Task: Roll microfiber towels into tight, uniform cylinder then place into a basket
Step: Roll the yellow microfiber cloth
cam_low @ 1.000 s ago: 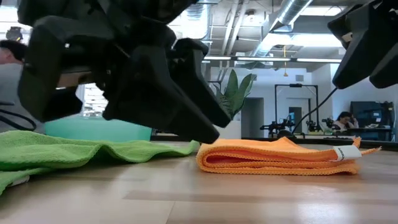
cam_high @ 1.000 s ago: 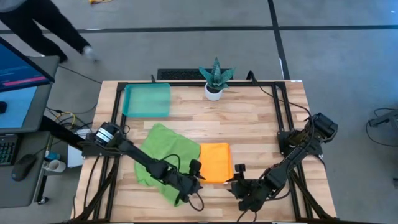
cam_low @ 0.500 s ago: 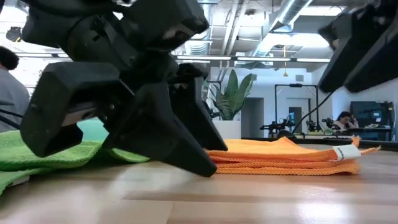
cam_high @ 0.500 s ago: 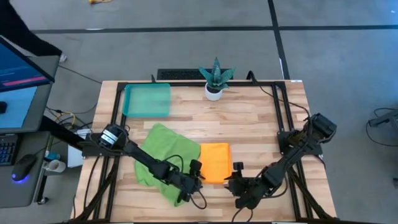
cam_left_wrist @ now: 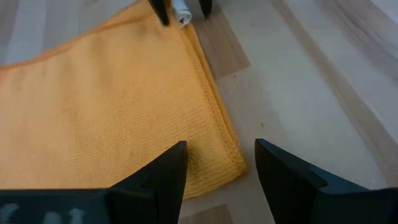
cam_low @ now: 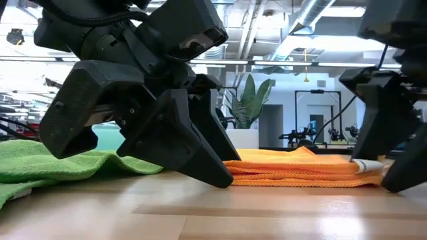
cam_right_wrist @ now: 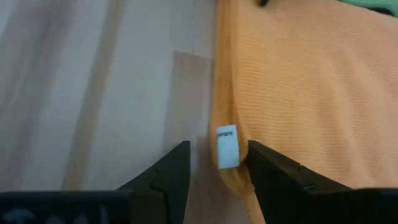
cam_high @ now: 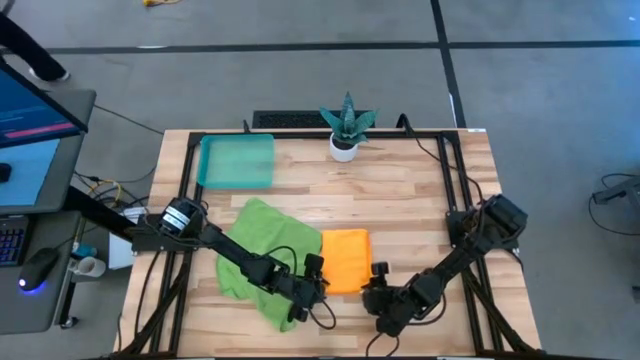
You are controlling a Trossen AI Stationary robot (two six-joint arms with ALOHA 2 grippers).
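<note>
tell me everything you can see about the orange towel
The orange towel is a ribbed microfibre cloth folded into a flat rectangle of several layers, lying on the wooden table beside the green towel. A small white tag sticks out at one corner. The left gripper and right gripper, both open, straddle its two near corners.

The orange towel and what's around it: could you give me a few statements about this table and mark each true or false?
1. The orange towel lies folded flat on the table. True.
2. The green towel sits in the basket. False: it lies crumpled on the table beside the orange one.
3. Both grippers, left gripper and right gripper, stand open at the orange towel's near corners. True.
4. The potted plant stands inside the basket. False: it stands beside it.
</note>
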